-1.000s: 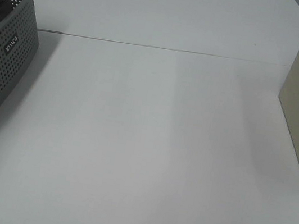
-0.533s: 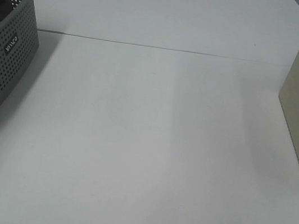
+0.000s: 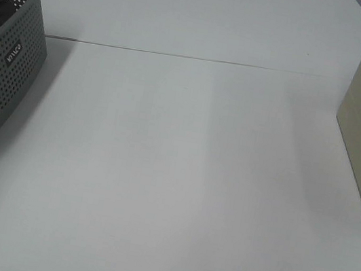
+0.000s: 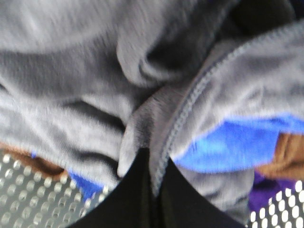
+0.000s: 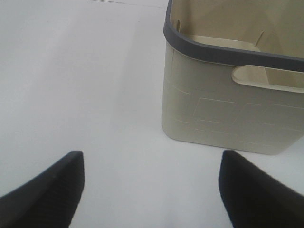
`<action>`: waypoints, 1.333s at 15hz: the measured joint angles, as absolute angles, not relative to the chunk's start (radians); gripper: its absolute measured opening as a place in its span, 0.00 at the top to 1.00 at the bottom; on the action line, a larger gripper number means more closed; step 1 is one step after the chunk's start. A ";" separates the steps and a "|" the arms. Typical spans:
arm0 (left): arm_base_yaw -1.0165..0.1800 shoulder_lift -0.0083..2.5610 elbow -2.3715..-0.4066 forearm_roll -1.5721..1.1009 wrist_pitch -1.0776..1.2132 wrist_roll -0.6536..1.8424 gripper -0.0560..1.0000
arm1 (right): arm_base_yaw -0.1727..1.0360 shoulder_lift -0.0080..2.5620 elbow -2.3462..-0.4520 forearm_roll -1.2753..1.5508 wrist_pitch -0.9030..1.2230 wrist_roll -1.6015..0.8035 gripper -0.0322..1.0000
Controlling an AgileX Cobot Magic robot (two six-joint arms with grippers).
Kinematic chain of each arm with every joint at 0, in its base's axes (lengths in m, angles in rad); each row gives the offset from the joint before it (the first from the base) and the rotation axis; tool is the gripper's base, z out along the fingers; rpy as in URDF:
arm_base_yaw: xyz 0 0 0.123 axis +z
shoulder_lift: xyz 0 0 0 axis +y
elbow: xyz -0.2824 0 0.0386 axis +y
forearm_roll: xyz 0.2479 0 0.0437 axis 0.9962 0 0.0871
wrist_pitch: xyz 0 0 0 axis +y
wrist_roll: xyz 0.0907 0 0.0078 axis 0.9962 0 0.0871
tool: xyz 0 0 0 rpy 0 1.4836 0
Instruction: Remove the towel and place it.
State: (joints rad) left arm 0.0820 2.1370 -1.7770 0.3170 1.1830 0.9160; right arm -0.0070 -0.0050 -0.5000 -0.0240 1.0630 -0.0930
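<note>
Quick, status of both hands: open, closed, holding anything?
Left hand: closed, pinching a fold of the grey towel.
Right hand: open, empty, near the beige basket.

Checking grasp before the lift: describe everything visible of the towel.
The towel is dark grey fuzzy terry, crumpled into folds, with one stitched hem showing. It lies bunched in the perforated grey basket, over a blue cloth and some brown fabric. A fold by the hem looks pinched in the left gripper. The view is blurred, and the towel's full extent is hidden.
</note>
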 joint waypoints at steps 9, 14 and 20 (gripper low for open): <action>0.082 1.784 -1.795 0.125 1.208 0.903 0.95 | -0.007 -0.005 -0.500 -0.024 1.063 -0.093 0.23; 0.081 1.594 -1.795 0.033 1.210 0.902 0.95 | -0.007 -0.005 -0.500 -0.024 1.063 -0.093 0.23; -0.133 1.449 -1.804 -0.036 1.157 0.883 0.95 | -0.007 0.030 -0.510 0.038 1.051 -0.121 0.23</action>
State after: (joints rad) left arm -0.1330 1.4490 -1.8040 -0.0360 1.1570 0.8830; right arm -0.0070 0.0300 -0.5100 0.0380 1.0510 -0.1210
